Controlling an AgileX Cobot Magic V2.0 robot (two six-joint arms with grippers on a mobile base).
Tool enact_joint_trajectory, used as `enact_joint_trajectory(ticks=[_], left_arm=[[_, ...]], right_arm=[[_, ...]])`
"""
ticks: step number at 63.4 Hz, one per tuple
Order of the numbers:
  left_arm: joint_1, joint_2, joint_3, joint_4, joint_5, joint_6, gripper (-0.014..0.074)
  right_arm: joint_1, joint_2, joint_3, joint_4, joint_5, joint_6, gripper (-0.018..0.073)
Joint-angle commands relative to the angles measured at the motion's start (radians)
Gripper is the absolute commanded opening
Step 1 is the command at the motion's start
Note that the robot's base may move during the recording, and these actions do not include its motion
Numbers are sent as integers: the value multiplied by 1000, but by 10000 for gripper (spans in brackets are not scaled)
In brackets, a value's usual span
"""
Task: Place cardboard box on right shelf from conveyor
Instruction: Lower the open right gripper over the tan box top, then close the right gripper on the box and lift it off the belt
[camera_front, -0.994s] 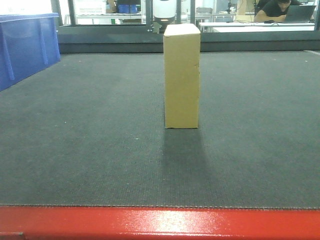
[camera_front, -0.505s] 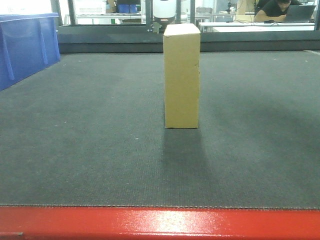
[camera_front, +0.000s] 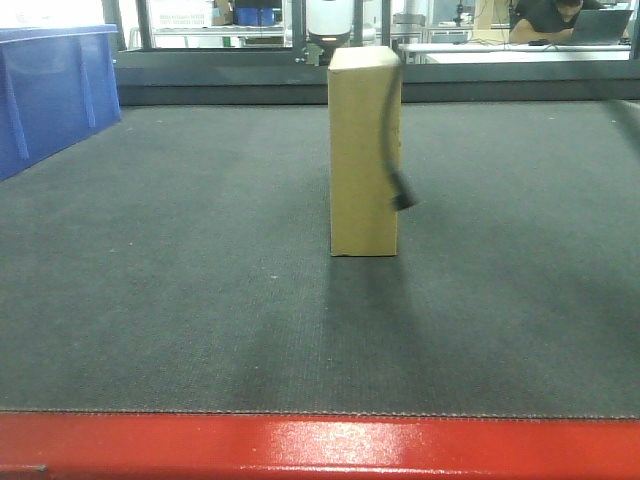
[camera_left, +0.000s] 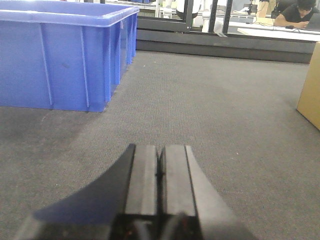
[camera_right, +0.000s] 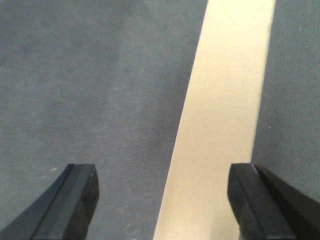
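The cardboard box (camera_front: 362, 150) lies on the dark grey conveyor (camera_front: 170, 280), its narrow end toward the front view. A thin black cable (camera_front: 392, 150) from an arm hangs across its right side. In the right wrist view the box (camera_right: 225, 115) runs as a tan strip under my open right gripper (camera_right: 162, 200), nearer the right finger (camera_right: 260, 205) than the left finger (camera_right: 70, 205); neither finger touches it. My left gripper (camera_left: 160, 167) is shut with nothing in it, low over the belt, and the box's corner (camera_left: 311, 95) shows far to its right. The right shelf is out of view.
A blue plastic bin (camera_left: 65, 55) stands on the belt at the left (camera_front: 50, 90). The glossy red belt edge (camera_front: 320, 445) runs along the front. A dark rail (camera_front: 200, 80) closes the far side, with desks and a seated person (camera_front: 555, 15) beyond.
A black cable has dropped into the front view across the box's right side. The box has not moved.
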Motion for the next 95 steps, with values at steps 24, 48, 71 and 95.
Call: enact_joint_trajectory(ticks=[24,48,71,95], left_arm=[[-6,-12,-3,-9,-91,-7,-119],[-6,-12,-3,-9,-91,-7,-119],[-6,-12,-3,-9,-91,-7,-119],[-6,-12,-3,-9,-91,-7,-119]], right_arm=[[-9,74,-128,-146,1,51,624],[-35,117,-128,-138,-47,92,624],[-35,174,-127,-134,-31,92,514],[-90,97,-127,-107,26,-68,196]])
